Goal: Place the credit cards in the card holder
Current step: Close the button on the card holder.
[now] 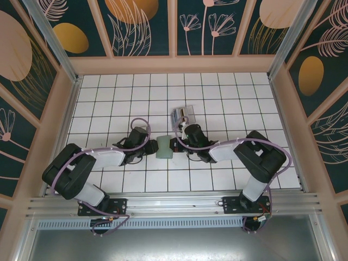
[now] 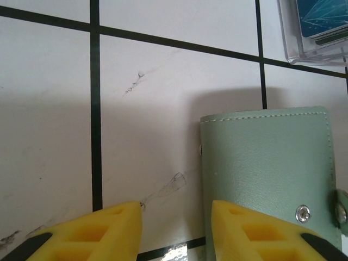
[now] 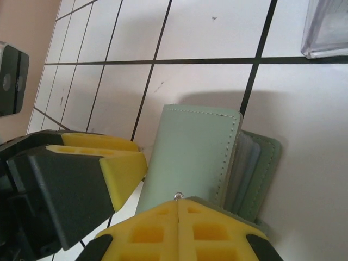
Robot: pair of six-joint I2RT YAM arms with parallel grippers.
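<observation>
Centrally on the white tiled desk (image 1: 109, 98) lies the folded card holder (image 2: 266, 163); my left claw (image 2: 176, 234) stands partly open astride its left edge, probably to steady it; my right claw (image 3: 179, 209) is closed tight at its snap; credit cards (image 2: 326, 16) sit in a clear box (image 2: 296, 51) beyond; teal floral walls surround.

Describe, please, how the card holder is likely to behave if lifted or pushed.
The card holder looks like soft stitched leatherette, so it would probably flex rather than stay rigid. It gapes along one side in the right wrist view, so it may fall open when lifted. Lying flat on the smooth tiles, it would likely slide, not tip.
</observation>
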